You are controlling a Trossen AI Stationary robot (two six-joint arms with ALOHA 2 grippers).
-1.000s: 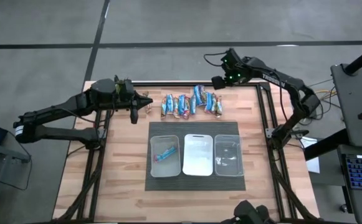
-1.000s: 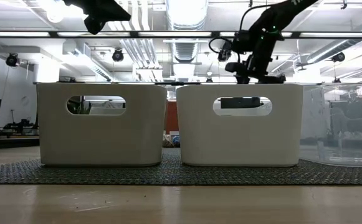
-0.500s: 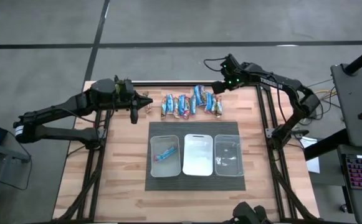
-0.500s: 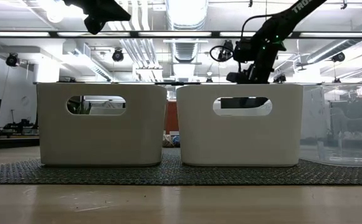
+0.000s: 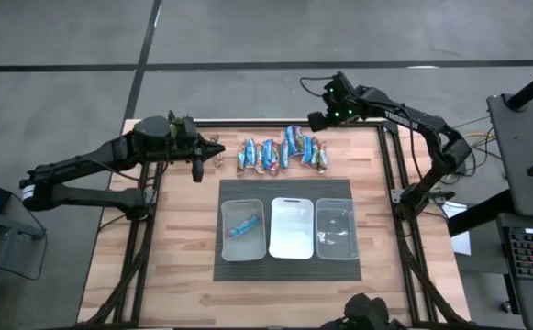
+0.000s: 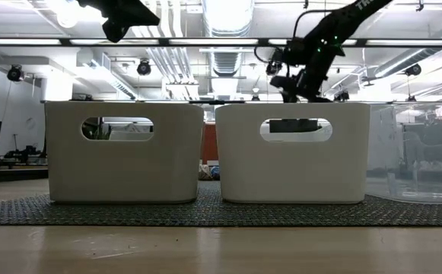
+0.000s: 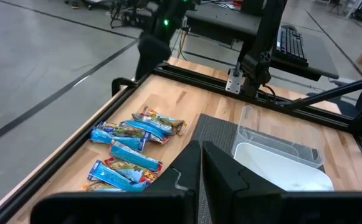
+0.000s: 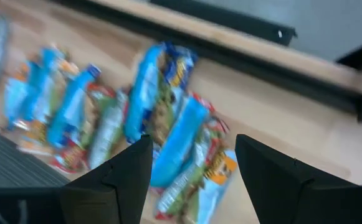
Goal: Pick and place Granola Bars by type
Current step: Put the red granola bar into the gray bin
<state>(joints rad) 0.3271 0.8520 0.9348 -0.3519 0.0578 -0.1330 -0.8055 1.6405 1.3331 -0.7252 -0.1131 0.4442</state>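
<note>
Several granola bars (image 5: pixel 283 154), blue and blue-with-orange, lie flat side by side in a row along the table's far edge; they also show in the left wrist view (image 7: pixel 131 155) and the right wrist view (image 8: pixel 162 118). One blue bar (image 5: pixel 241 226) lies in the left bin. My right gripper (image 5: pixel 319 119) hangs open above the row's right end, and its fingers (image 8: pixel 115 180) touch nothing. My left gripper (image 5: pixel 206 149) hovers shut at the row's left end, fingertips together (image 7: pixel 200 163), and nothing shows between them. A small tan shape (image 5: pixel 215 147) sits at its tip; I cannot tell what it is.
Three plastic bins (image 5: pixel 291 229) stand side by side on a dark mat (image 5: pixel 286 188) at the table's middle, near of the bars. The middle and right bins (image 5: pixel 336 229) hold no bars. A black frame rail (image 5: pixel 385 174) runs along the table's right edge.
My right gripper dipped toward the right end of the row of bars, then rose and drew back toward the far edge. The bars have stayed where they were.
</note>
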